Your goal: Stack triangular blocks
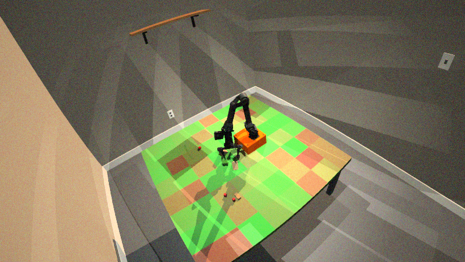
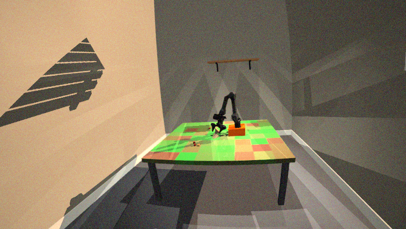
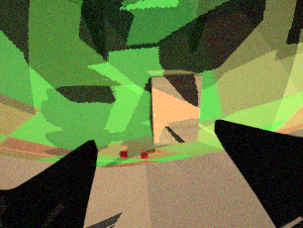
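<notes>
A tan block face shows below and beside the fingers, partly shaded. In the wrist view it stands between the two fingertips' directions, nearer the right one, with bare space on both sides. A small pale patch shows among the fingers in the top view. I cannot tell whether it belongs to a second triangular block, nor whether two sloped faces meet. My gripper is wide open, holds nothing and hangs low over this spot. Contact with the block cannot be made out.
The arm stands on an orange base box just right of the gripper. A small tan piece lies towards the front beside two red cubes. Another red cube lies left of the arm.
</notes>
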Tool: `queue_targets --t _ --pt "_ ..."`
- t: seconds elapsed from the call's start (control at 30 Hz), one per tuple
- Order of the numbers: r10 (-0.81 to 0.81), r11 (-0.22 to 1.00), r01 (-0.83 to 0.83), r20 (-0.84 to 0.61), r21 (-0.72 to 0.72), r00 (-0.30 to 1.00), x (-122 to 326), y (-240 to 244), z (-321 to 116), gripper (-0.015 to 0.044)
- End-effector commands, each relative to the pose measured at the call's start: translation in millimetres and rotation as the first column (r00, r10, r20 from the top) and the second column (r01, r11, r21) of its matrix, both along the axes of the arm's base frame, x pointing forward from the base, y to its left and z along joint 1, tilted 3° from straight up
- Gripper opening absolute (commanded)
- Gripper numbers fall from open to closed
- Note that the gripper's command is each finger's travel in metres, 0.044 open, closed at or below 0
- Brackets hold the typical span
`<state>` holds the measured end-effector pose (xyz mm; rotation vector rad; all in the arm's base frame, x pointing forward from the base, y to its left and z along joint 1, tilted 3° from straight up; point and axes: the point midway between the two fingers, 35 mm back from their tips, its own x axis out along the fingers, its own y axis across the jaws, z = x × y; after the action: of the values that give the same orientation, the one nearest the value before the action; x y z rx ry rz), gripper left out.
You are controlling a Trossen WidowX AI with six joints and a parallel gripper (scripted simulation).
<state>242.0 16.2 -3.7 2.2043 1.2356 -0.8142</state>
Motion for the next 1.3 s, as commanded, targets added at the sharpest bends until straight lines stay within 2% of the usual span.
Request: queue_targets --t 0.0,0.27,1.17,1.27 --pt "-0.006 1.000 0.007 -0.023 0.010 1.000 -1 10 -12 0.0440" --pt "-0.040 0.997 0.042 -0.045 0.059 0.998 0 36 -31 0.0440" --pt "-0.040 0.997 0.043 -0.045 0.060 0.998 1 38 -31 0.0440" --pt "-0.037 0.997 0.039 -0.041 0.063 0.998 2 38 -30 0.0361"
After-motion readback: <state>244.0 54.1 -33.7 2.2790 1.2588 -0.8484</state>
